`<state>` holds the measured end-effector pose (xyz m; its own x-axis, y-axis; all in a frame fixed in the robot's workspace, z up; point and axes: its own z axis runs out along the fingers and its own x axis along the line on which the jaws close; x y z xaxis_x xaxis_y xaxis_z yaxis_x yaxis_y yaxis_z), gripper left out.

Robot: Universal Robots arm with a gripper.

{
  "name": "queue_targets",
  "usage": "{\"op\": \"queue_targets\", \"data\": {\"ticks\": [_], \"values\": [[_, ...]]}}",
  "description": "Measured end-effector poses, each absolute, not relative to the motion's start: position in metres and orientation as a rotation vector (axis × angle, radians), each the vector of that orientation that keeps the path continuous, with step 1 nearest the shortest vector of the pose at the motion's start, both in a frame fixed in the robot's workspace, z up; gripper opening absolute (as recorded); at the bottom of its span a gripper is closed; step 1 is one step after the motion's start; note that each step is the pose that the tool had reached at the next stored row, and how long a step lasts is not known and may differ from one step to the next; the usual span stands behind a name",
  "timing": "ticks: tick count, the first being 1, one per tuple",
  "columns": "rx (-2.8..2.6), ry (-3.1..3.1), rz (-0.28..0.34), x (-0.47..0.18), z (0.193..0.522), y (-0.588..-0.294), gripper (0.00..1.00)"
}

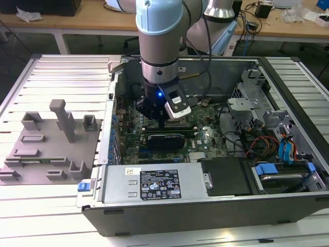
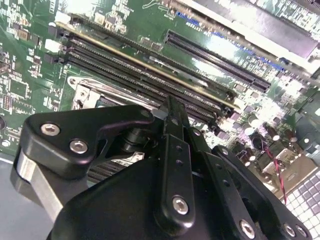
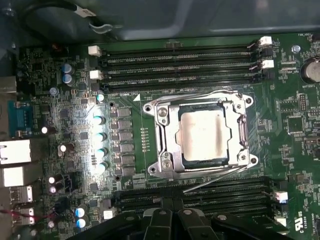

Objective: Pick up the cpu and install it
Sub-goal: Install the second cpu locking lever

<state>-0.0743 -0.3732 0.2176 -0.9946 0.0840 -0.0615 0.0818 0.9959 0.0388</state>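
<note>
The cpu [image 3: 204, 135] is sitting flat inside the socket frame [image 3: 165, 137] on the green board [image 3: 55, 100], at about 12 o'clock from the gripper [image 3: 172, 220]. The gripper is hanging just over the board, fingers pressed together, holding nothing. The arm is still and the chip is sitting flat.

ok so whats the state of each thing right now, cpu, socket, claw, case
cpu: seated flat in the socket, silvery top up
socket frame: closed around the cpu, one wire lever sticking out at an angle
claw: over the motherboard beside the socket, not touching the cpu; shut
computer case: side open, motherboard exposed
memory slots: one holds a memory stick
grey fixture blocks: on the table outside the case
</note>
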Motion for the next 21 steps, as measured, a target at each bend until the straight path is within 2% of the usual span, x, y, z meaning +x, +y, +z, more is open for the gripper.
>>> {"op": "queue_targets", "data": {"ticks": [5,11,17,21], "values": [[0.130,3.075,0.134,-0.074,0.216,-0.375,0.11],[0.132,3.073,0.186,-0.074,0.212,-0.379,0.11],[0.135,3.068,0.285,-0.075,0.208,-0.384,0.11],[0.136,3.067,0.306,-0.075,0.206,-0.386,0.11]]}}
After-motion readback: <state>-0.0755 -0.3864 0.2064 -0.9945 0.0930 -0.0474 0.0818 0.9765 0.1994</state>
